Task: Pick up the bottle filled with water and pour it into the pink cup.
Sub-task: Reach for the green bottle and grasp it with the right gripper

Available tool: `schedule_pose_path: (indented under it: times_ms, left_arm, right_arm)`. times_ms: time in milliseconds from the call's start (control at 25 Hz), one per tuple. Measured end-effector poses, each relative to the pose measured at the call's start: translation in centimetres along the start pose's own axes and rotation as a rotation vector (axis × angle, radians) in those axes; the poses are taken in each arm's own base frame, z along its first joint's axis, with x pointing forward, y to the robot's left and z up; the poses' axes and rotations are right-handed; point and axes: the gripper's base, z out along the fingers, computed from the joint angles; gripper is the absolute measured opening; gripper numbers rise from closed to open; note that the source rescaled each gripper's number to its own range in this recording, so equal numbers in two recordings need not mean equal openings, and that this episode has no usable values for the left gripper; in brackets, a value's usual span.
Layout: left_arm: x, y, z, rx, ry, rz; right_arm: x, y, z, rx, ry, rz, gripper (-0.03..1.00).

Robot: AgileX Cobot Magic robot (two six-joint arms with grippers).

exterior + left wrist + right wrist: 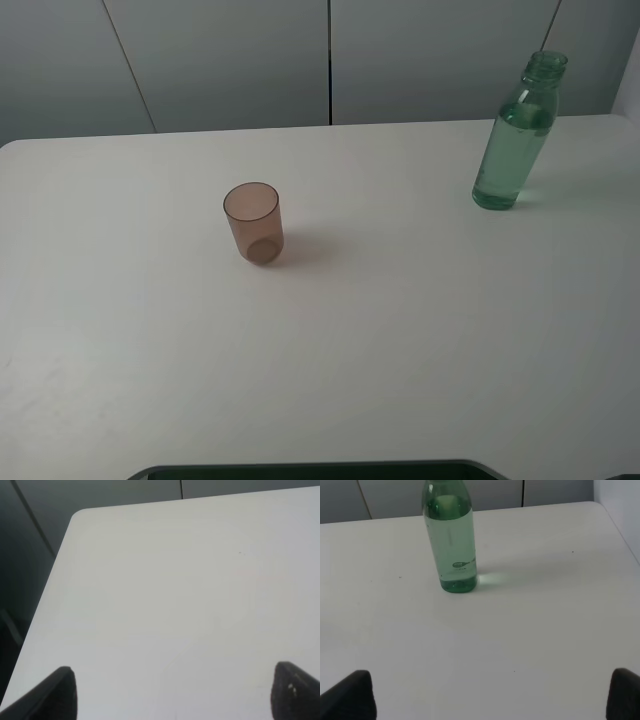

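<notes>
Nearest the onlooker, at the table's [420, 350] front edge, only a dark strip [310, 470] of something unidentified showed in the high view. Neither arm reached into that view.

Left gripper [177, 694]: seen only from its own wrist camera, with the two dark fingertips [62, 692] spread wide and bare white tabletop between them. It held nothing, and neither task object lay before it.

Right gripper [487, 695]: its jaws were likewise wide apart and empty. It faced the bottle [452, 540] across a stretch of bare table, well short of any contact.

Pink cup [252, 222]: it stood upright left of centre, about mid-depth on the table. No liquid could be made out inside, so it looked empty.

Bottle [517, 140]: it stood upright and capless at the far right, close to the table's far edge and well apart from the cup. The water reached roughly to its shoulder, so it looked full.

Grey wall panels [220, 60] closed the scene behind the table.

Progress, as judged from this arrangement: no step of the task had been carried out. The bottle had not been grasped or lifted and nothing had been poured. All of it remained to do: approaching and closing on the bottle, carrying it leftward to the cup, and tilting it over the rim. The right arm appeared the better placed to begin, since only its camera had the bottle in front of it.
</notes>
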Motion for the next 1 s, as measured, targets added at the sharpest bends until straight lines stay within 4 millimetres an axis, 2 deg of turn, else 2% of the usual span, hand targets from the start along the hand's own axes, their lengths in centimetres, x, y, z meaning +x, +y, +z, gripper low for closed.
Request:
schedule_pose_path:
  times_ms: [1000]
  left_arm:
    - [0.0,0.0,0.0,0.0,0.0,0.0]
  right_arm:
    - [0.0,0.0,0.0,0.0,0.0,0.003,1.0]
